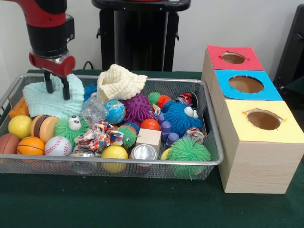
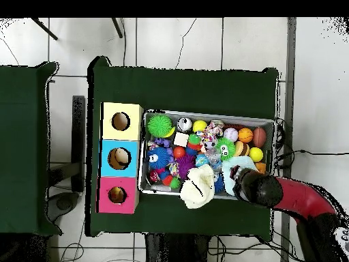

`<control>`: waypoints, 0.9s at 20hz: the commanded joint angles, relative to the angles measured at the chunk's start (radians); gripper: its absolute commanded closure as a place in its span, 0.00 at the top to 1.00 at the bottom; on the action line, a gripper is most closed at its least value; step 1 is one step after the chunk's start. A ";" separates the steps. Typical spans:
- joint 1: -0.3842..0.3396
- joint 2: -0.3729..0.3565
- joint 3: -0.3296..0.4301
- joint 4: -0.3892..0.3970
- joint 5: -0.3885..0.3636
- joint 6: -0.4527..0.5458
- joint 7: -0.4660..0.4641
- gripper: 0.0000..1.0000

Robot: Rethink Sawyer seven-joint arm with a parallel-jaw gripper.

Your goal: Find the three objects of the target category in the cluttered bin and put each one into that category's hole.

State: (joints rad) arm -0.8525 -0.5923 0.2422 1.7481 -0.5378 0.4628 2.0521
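The gripper (image 1: 56, 88) hangs over the far corner of the wire bin (image 1: 213, 124), its two fingers spread apart and pressing into a mint cloth (image 1: 42, 101) without closing on it. A cream cloth (image 1: 118, 82) lies heaped on the bin's far rim beside it. Balls and toys fill the bin. Three boxes stand alongside on the bench (image 1: 95, 204), with red (image 1: 233, 58), blue (image 1: 246, 84) and yellow (image 1: 263, 119) holes.

Arm (image 1: 45, 23) cut off at top edge, brown ball (image 1: 7, 143) cropped at left edge
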 commanded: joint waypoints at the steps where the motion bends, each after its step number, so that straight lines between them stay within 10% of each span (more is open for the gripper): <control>1: 0.027 0.098 -0.023 -0.089 -0.064 -0.034 0.000 1.00; 18: 0.042 0.122 -0.041 -0.137 -0.049 -0.022 -0.019 1.00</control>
State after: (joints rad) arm -0.8218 -0.5402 0.2054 1.6880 -0.5388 0.4401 2.0521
